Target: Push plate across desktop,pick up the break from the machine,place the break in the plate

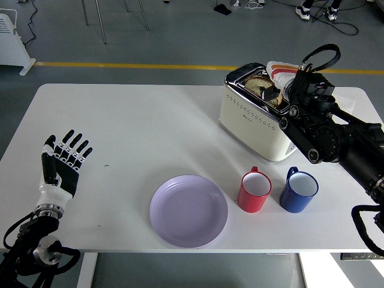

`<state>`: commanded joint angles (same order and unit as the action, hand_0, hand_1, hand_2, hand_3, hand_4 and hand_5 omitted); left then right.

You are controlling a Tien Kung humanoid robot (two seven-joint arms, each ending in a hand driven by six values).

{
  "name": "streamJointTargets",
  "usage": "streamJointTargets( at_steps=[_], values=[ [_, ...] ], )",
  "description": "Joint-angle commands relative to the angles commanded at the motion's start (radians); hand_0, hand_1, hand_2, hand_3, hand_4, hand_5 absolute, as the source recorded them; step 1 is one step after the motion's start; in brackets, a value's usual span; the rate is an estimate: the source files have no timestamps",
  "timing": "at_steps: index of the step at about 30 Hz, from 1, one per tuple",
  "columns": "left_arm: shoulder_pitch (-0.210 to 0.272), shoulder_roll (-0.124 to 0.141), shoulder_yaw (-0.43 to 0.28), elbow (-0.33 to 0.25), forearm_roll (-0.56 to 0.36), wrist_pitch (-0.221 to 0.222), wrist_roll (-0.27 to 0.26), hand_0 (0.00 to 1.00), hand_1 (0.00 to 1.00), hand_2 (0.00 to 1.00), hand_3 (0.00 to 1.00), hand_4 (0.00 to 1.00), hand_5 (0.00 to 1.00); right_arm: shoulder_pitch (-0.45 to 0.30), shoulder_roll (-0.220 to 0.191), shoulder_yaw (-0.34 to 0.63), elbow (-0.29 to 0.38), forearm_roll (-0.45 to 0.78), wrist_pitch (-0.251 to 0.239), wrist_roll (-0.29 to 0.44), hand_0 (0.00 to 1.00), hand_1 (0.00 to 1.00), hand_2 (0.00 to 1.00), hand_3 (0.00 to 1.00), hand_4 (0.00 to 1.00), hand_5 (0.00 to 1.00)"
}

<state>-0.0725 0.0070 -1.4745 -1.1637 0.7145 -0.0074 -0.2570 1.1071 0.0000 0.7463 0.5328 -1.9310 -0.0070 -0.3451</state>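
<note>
Right hand (281,89) partly hidden behind own black wrist and forearm over the toaster (257,117); fingers not separable from the dark slot and the bread, so impossible to tell whether closed on anything. A black fingertip region visible at the slot's right end, touching or just above the bread (259,84). Bread itself partly masked: a brown-crusted slice with a paler face, sitting in the top slot, upper edge poking out, lower part sunk out of sight. Long axis running along the slot, from upper left toward lower right in the head view, standing on edge rather than lying flat. Back of the hand in view, white with orange and red stripes. Right forearm cut off at the picture's right edge.

Plate (188,210), lilac, round, flat on the desk (138,126) near the front edge, well apart from the toaster, nothing on it. Red mug (254,191) just beside the plate's right rim, blue mug (298,192) next to it, handles pointing up and away.

Left hand (62,163) resting over the desk's left side, palm up, fingers spread and straight, holding nothing; arm below cut off at the lower corner.
</note>
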Motion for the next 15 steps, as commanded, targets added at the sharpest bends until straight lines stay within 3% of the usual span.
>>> streamJointTargets(
  at_steps=[2,3,15],
  values=[
    [0.002,0.000,0.000,0.001,0.001,0.001,-0.002,0.765,0.784,0.833,0.825,0.583,0.998,-0.004,0.000,0.009,0.017,-0.001,0.009,-0.006,0.519,0.425,0.454,0.510,0.350,0.002],
    [0.002,0.000,0.000,0.002,0.002,0.001,-0.002,0.763,0.782,0.832,0.825,0.584,0.998,-0.005,0.000,0.012,0.021,-0.002,0.012,-0.007,0.512,0.422,0.444,0.501,0.281,0.002],
    [0.009,0.001,0.008,0.002,0.013,0.003,-0.007,0.762,0.781,0.829,0.823,0.585,0.998,0.008,-0.001,0.057,0.147,-0.044,0.067,-0.042,0.510,0.423,0.441,0.500,0.271,0.002]
  ],
)
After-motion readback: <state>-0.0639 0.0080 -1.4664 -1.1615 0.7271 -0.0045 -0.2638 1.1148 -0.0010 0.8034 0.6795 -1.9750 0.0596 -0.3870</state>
